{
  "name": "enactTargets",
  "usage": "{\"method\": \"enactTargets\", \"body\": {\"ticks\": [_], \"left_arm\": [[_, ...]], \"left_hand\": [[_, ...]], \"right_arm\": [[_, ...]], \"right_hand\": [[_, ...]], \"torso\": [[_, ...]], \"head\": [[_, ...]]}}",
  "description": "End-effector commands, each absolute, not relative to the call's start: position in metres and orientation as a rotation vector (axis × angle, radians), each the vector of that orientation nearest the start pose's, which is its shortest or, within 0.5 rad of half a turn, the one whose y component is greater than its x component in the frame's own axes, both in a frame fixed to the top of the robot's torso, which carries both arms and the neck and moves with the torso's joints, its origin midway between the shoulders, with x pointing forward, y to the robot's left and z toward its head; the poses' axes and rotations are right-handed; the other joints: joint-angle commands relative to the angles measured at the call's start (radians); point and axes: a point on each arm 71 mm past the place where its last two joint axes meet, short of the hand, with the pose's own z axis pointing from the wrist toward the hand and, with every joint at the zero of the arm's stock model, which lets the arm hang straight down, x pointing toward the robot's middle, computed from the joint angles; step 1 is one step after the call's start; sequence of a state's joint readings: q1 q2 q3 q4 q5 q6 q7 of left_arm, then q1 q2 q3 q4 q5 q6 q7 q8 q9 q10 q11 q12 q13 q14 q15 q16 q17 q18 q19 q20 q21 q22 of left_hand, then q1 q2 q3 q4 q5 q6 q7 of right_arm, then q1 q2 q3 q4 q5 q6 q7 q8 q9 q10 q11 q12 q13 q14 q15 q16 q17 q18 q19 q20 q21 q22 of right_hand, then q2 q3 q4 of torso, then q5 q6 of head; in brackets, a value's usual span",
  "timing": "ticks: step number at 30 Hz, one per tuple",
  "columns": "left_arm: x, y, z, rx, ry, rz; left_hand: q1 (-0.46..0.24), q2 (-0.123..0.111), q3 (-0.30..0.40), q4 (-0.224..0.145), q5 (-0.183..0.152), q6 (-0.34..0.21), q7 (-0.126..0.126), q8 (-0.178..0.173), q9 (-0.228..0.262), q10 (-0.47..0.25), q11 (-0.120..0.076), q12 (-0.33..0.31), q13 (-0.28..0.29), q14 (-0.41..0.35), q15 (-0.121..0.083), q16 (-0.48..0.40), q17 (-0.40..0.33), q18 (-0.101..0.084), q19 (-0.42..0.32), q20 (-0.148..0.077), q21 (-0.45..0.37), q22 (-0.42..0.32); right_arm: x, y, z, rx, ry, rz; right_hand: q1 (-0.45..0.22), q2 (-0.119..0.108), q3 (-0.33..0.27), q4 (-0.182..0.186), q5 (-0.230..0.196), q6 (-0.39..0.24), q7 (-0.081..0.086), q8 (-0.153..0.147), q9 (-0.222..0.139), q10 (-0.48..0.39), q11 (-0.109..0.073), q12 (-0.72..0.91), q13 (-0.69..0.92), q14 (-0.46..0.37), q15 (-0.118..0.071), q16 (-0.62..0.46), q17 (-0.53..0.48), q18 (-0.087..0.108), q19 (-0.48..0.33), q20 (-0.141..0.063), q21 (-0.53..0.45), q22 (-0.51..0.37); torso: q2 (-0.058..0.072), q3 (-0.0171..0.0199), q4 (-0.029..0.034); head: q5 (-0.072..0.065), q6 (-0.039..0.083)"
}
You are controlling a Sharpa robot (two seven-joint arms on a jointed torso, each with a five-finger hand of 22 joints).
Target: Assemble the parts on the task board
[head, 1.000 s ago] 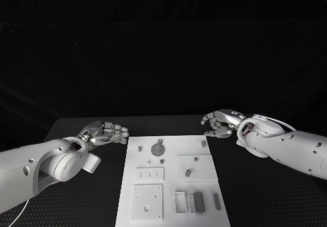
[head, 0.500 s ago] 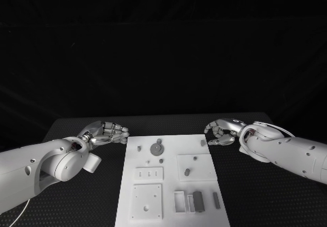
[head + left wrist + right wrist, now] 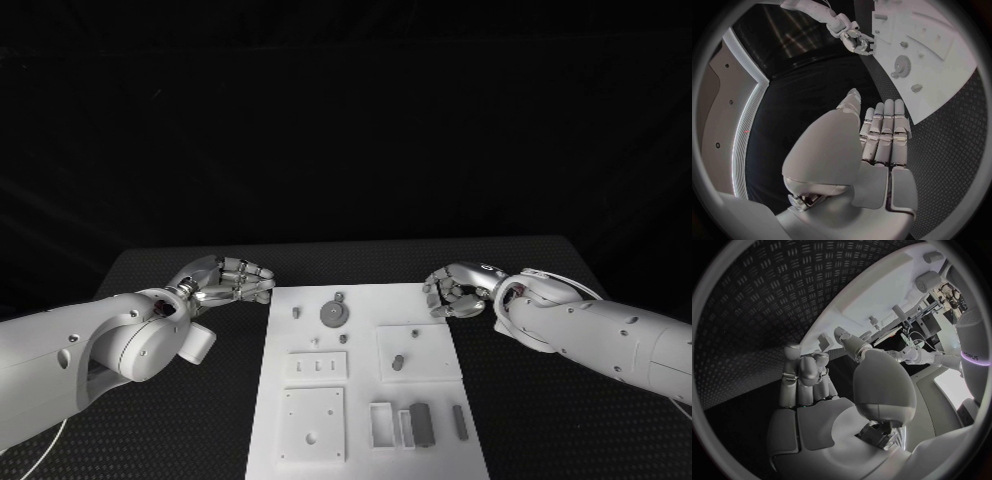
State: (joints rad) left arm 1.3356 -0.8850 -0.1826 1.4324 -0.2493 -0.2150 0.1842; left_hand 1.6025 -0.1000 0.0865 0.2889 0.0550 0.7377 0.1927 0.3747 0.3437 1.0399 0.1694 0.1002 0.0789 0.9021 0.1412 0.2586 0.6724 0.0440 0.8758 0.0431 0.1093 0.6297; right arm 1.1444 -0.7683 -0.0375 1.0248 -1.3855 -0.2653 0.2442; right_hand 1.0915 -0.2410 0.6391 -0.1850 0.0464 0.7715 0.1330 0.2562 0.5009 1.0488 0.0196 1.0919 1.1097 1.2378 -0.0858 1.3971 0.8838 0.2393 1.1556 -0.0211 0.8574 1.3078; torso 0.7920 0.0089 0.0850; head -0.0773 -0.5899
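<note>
Black, ridged matting covers the table [image 3: 173, 420], with darkness behind it; the white task board [image 3: 361, 440] lies lengthways in the middle, running toward the robot. On the board's far end a grey gear [image 3: 333, 316] lies flat with small grey parts near it; a short grey peg [image 3: 398, 365] sits on a raised square plate further in; a dark grey block [image 3: 421, 424] sits beside two open white trays at the near end, a slim grey bar [image 3: 459, 422] just beside it. The left hand [image 3: 227, 281] hangs over the matting just off the board's far left corner, its fingers curled in on nothing. The right hand [image 3: 456, 291] hovers at the board's far right corner, fingers drawn in toward the palm, nothing held between them.
</note>
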Motion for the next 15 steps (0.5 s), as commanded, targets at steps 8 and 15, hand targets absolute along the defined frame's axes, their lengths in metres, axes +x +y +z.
{"method": "enactTargets", "body": {"ticks": [8,15], "left_arm": [[0.5061,0.2525,-0.1774,-0.867,1.7,-1.273],[0.5059,0.2526,-0.1774,-0.867,1.701,-1.274]], "left_hand": [[0.004,-0.004,0.001,0.0,-0.003,0.003,0.013,-0.002,0.0,0.004,0.003,-0.004,0.0,0.003,0.005,-0.006,0.002,-0.006,0.004,0.003,-0.006,-0.001],[0.004,-0.004,0.001,0.0,-0.003,0.003,0.013,-0.003,0.0,0.004,0.003,-0.004,0.0,0.003,0.005,-0.006,0.002,-0.006,0.004,0.003,-0.006,-0.001]], "right_arm": [[0.5383,-0.3094,-0.2394,-0.135,1.714,0.564],[0.5383,-0.3096,-0.2395,-0.135,1.711,0.56]], "right_hand": [[0.012,0.015,-0.001,-0.012,0.002,0.013,0.0,0.008,0.005,-0.005,0.0,0.002,0.003,-0.007,-0.002,0.003,0.002,0.023,-0.005,0.001,0.0,0.019],[0.011,0.029,-0.004,-0.018,0.002,0.033,0.003,0.02,0.01,-0.003,0.004,0.006,0.004,-0.006,0.001,0.006,0.003,0.023,-0.003,0.0,0.003,0.019]], "torso": [[-0.001,-0.0029,-0.0012],[-0.001,-0.0017,-0.0023]], "head": [[0.003,-0.008],[0.003,-0.01]]}}
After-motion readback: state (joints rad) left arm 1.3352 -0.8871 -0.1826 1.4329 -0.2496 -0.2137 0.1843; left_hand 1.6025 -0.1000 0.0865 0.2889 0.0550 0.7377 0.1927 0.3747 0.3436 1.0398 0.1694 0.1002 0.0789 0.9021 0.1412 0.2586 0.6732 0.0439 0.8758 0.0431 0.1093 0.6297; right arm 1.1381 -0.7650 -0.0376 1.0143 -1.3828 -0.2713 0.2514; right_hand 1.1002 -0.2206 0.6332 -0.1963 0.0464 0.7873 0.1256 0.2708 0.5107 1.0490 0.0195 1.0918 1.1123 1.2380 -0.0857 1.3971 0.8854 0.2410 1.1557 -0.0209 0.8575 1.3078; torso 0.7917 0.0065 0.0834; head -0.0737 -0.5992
